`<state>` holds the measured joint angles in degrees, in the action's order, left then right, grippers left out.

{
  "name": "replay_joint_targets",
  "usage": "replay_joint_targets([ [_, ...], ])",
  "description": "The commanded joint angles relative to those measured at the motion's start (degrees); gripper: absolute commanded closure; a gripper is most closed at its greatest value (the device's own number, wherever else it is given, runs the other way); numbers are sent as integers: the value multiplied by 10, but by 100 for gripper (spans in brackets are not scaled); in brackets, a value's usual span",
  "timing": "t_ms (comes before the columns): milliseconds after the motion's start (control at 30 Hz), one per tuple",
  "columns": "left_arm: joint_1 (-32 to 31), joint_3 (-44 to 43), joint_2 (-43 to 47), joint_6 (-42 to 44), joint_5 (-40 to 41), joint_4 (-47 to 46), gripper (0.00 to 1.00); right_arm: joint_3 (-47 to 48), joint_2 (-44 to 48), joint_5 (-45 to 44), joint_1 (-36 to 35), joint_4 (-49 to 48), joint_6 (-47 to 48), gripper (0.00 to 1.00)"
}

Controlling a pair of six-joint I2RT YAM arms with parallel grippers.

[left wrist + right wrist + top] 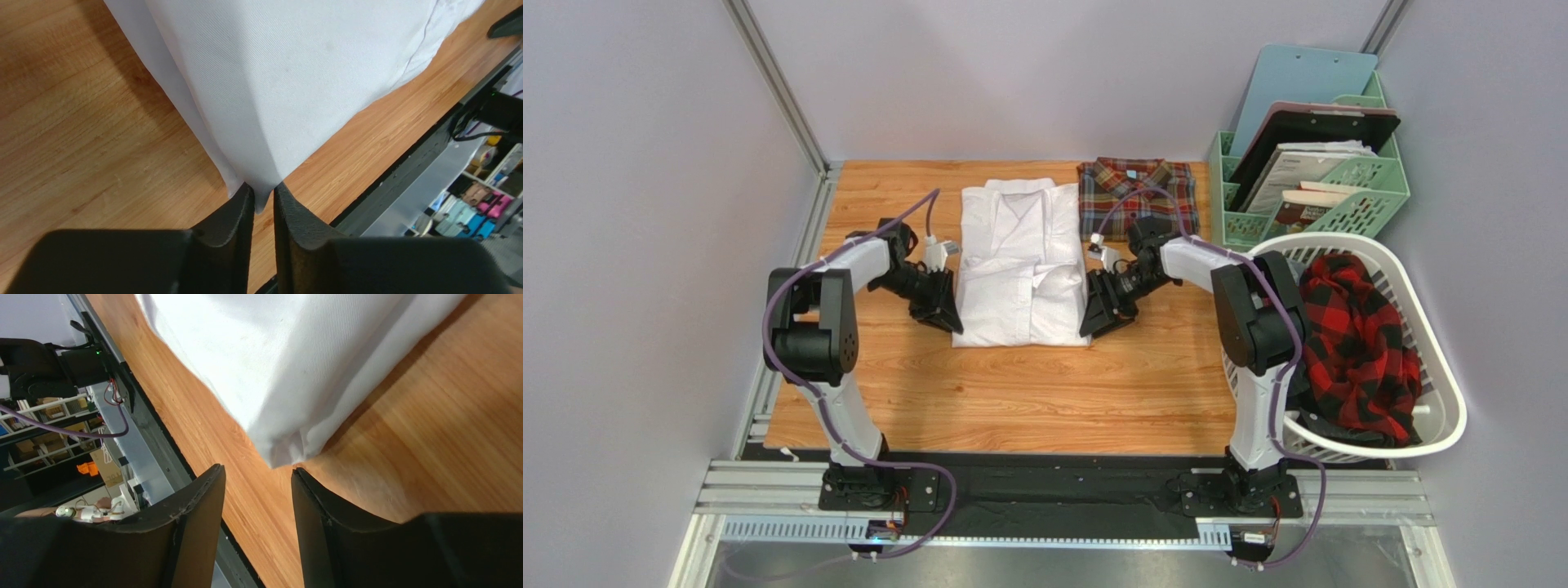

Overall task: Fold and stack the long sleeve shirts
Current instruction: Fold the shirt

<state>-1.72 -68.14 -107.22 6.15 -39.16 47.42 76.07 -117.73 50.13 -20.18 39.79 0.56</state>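
The white long sleeve shirt (1024,263) lies folded in a rectangle on the wooden table (1014,392), collar at the far end. Behind it to the right rests the folded plaid long sleeve shirt (1136,196). My left gripper (946,321) is at the white shirt's near left corner. In the left wrist view its jaws (264,190) stand a narrow gap apart, with the white shirt's (294,79) corner tip loose between the fingertips. My right gripper (1093,325) is at the near right corner, open (258,471); the white shirt's (294,361) corner lies just beyond its tips, untouched.
A white laundry basket (1437,368) at the right holds a red and black checked garment (1357,343). Behind the basket, a green file organizer (1369,196) with clipboards and papers stands at the back right. A metal rail runs along the table's left side.
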Motion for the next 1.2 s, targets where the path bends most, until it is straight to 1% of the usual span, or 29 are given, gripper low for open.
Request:
replay_joint_targets([
  [0, 7, -17, 83, 79, -13, 22, 69, 42, 79, -4, 23, 85, 65, 50],
  [33, 7, -22, 94, 87, -9, 21, 65, 53, 90, -9, 30, 88, 66, 50],
  [100, 7, -40, 112, 96, -6, 12, 62, 72, 101, -30, 31, 75, 68, 53],
  [133, 7, -45, 113, 96, -11, 6, 60, 85, 104, -33, 30, 60, 60, 56],
  [167, 7, -52, 114, 85, -34, -3, 58, 91, 102, -35, 28, 21, 43, 59],
  [200, 7, -59, 112, 77, -46, -20, 54, 97, 95, -35, 24, 3, 29, 67],
  [233, 7, -64, 109, 69, -55, -30, 52, 108, 75, -35, 17, -12, 3, 69],
  [267, 6, -68, 103, 50, -66, -39, 52, 127, 60, -35, 11, -30, -2, 71],
  [300, 7, -74, 99, 43, -71, -56, 51, 137, 49, -33, 7, -38, -10, 75],
  [367, 7, -79, 90, 31, -70, -66, 51, 158, 16, -39, -14, -59, -28, 79],
  [433, 7, -88, 82, 32, -67, -67, 51, 175, -9, -40, -32, -68, -42, 80],
  [533, 6, -90, 76, 33, -65, -73, 51, 227, -60, -59, -46, -77, -43, 80],
  [733, 7, -106, 51, 39, -65, -83, 51, 343, -158, -86, -48, -81, -50, 80],
  [833, 7, -122, 29, 40, -66, -80, 50, 395, -192, -83, -47, -108, -83, 79],
  [867, 7, -124, 25, 37, -71, -80, 50, 403, -198, -82, -46, -114, -95, 77],
  [933, 7, -116, 20, 28, -74, -88, 51, 415, -216, -88, -43, -138, -130, 76],
  [1000, 7, -105, 18, 16, -82, -96, 51, 420, -230, -101, -39, -141, -140, 77],
  [1167, 6, -79, 18, -10, -115, -113, 53, 397, -246, -132, -31, -137, -126, 77],
])
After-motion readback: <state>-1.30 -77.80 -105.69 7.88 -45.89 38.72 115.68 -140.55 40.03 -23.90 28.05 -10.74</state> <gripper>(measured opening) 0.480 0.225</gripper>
